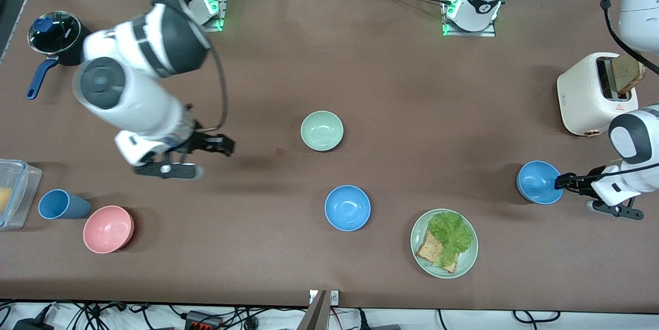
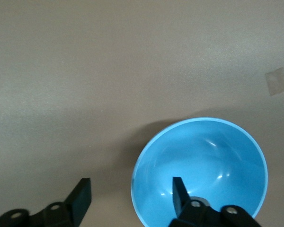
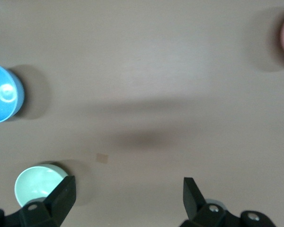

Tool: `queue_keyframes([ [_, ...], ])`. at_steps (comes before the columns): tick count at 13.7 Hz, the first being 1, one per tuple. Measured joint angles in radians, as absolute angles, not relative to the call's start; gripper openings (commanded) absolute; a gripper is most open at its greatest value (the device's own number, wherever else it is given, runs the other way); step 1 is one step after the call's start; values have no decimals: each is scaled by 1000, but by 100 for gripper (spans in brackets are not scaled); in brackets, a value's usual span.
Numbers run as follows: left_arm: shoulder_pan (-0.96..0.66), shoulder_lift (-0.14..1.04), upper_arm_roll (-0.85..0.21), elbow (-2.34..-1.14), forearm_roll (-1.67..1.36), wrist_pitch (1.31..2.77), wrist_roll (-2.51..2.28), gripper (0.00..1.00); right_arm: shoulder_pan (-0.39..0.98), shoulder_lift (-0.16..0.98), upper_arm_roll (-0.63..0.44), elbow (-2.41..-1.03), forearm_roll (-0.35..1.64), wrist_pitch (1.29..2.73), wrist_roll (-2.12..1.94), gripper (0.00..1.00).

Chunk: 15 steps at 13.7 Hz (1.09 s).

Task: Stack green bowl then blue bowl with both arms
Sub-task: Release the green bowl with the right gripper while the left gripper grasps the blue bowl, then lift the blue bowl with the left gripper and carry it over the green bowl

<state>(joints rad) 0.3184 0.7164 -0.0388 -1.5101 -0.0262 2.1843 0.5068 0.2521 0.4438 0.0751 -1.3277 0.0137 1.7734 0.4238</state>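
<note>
**Meanwhile, Green Bowl Sat Nearer the Right Arm**

Jaws wide, the right gripper point(image 1: 219, 145) hovered over bare worktop point(image 1: 391, 88) beside the green bowl point(image 1: 322, 130), toward the right arm's end. The left gripper point(image 1: 558, 182) straddled a blue bowl point(image 1: 538, 181)'s rim, not closed.

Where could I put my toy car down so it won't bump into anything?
Bare brown table stretches between the green bowl and the arm bases. It is far from the pink bowl and blue cup, and from the lettuce plate.

Two blue bowls point(image 1: 347, 207) point(image 1: 538, 181), one green bowl point(image 1: 322, 130), one pink bowl point(image 1: 108, 228)
</note>
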Motion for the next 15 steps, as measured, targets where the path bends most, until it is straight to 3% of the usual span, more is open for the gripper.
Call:
queue_keyframes([
  [3,332,742,-39,-1510,-26,2215,570,67,153,392,74,-1321,13,1744,412,100],
  [7,348,763,-41,-1510,-26,2233,615,37,24,339,56,-1321,13,1728,300,100],
  [12,348,771,-44,-1510,-111,2233,629,1,-12,289,-45,-1321,13,1668,-15,100],
  [15,348,772,-47,-1510,-133,2224,634,0,-25,257,-51,-1321,13,1585,-29,100],
])
